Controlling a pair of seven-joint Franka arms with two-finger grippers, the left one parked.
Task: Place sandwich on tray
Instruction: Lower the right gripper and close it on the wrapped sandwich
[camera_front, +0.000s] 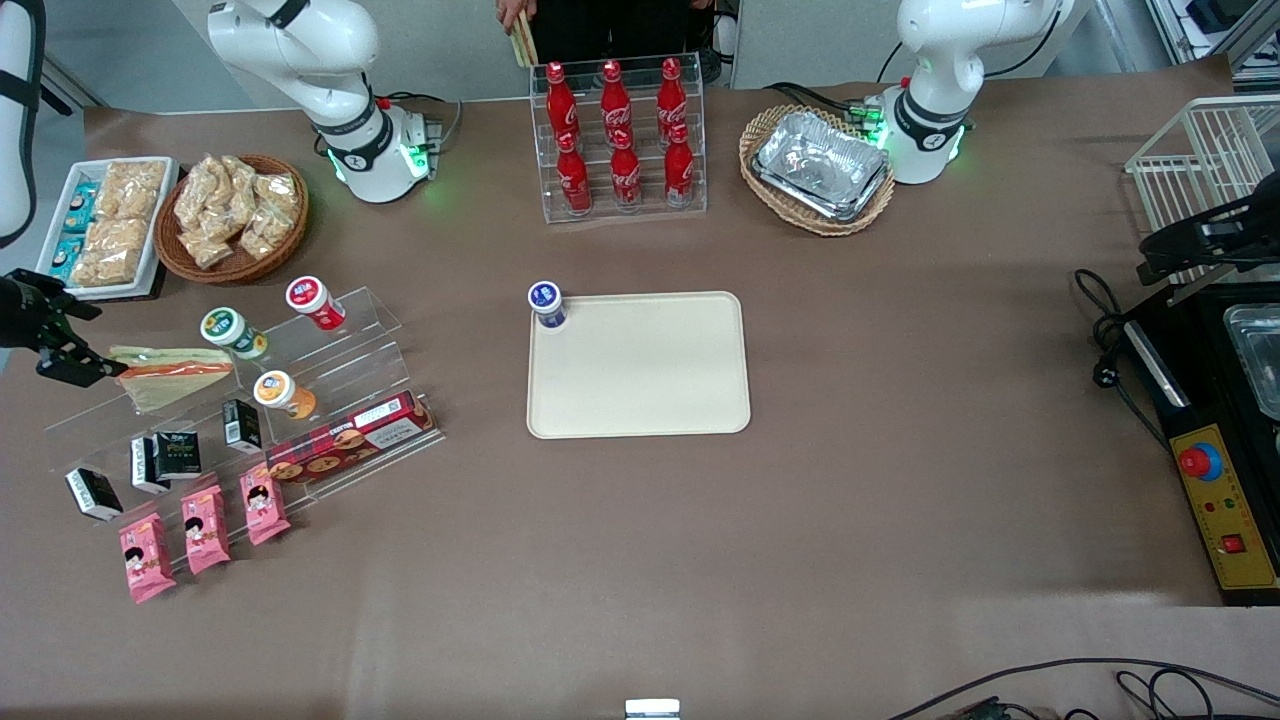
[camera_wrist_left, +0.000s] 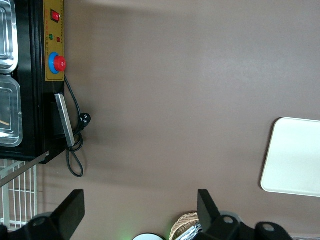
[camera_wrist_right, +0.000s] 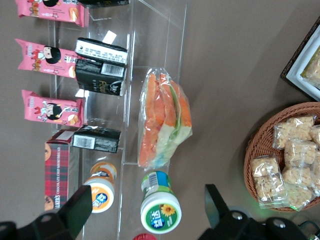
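The bench (camera_front: 900, 520) is carrying everything, and the cream tray (camera_front: 640, 390) is lying flat near its middle, bare but for a blue-capped cup (camera_front: 546, 303) standing on the corner toward the working arm's end. A stepped clear display rack (camera_front: 330, 400) is sitting well apart from the tray at the working arm's end, and the sandwich (camera_wrist_right: 162, 120) is resting on its upper step — a wrapped wedge with orange and green layers showing through the film. The pincer (camera_front: 62, 335) is hovering high above the rack, its fingers spread apart and holding nothing; in the right wrist view the two fingertips (camera_wrist_right: 212, 202) are framing the rack from above. By my reading the reach-and-grasp step is in hand, with the carry not yet begun. The next move is calling for the pincer to drop over the wedge and close across its wrapped faces without crushing the bread. A green-lidded cup (camera_wrist_right: 160, 210) is standing close to one end of the sandwich, small black cartons (camera_wrist_right: 100, 75) are crowding the step below, and the rack's raised edges are leaving little room — these look like the likeliest things to get knocked.
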